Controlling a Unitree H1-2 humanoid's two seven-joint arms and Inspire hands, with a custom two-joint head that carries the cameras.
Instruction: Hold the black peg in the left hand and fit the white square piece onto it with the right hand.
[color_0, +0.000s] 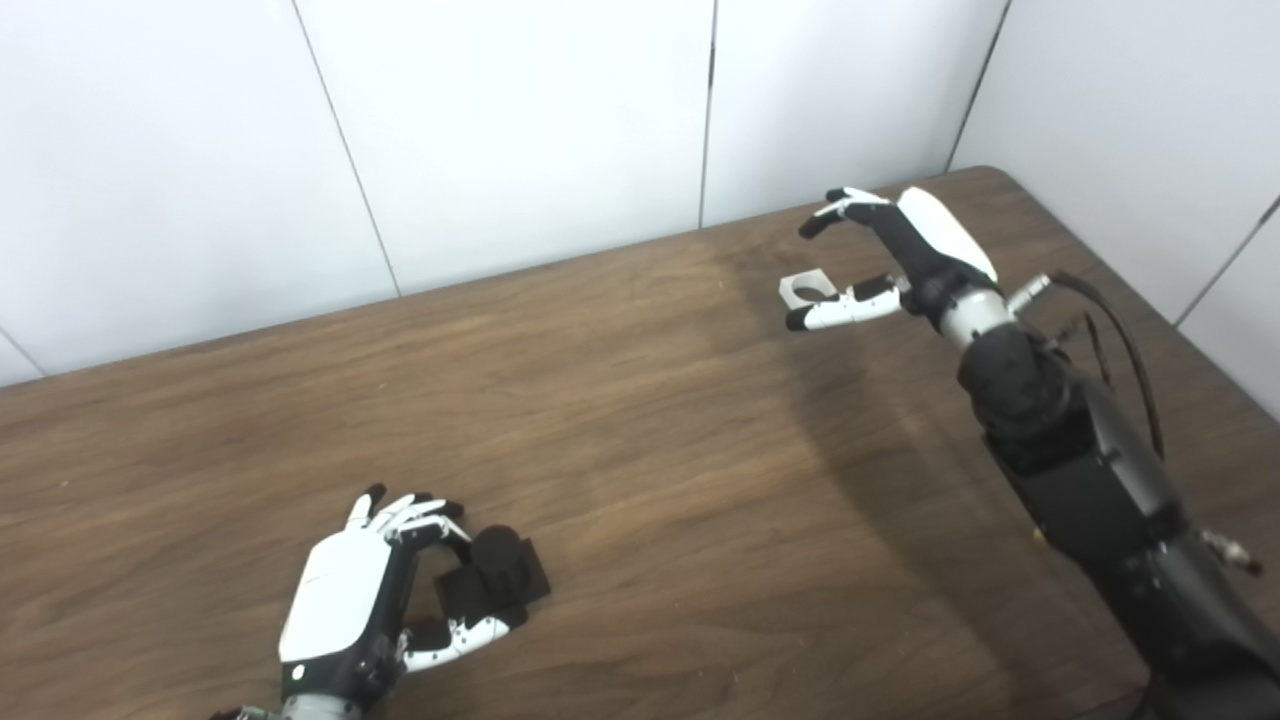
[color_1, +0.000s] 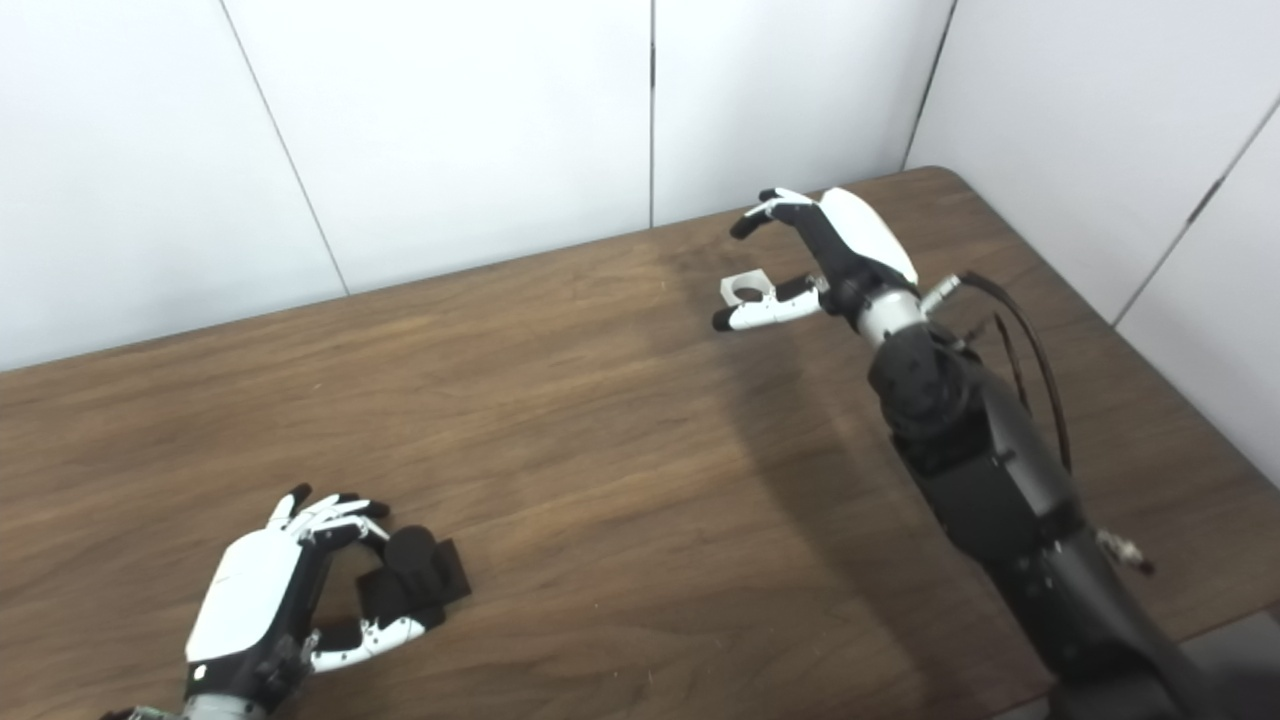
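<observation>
While the wooden table (color_0: 640, 400) is stretching toward white wall panels (color_0: 520, 120), the right hand (color_0: 890, 255) is reaching across its far right corner, fingers and thumb spread apart and holding nothing, arched around the white square piece (color_0: 806, 288), which is lying flat on the tabletop with its round hole facing up. At the near left edge, the left hand (color_0: 365, 590) is curling open around the black peg (color_0: 495, 575), which is sitting on its square base; whether the fingertips are touching it cannot be told.
</observation>
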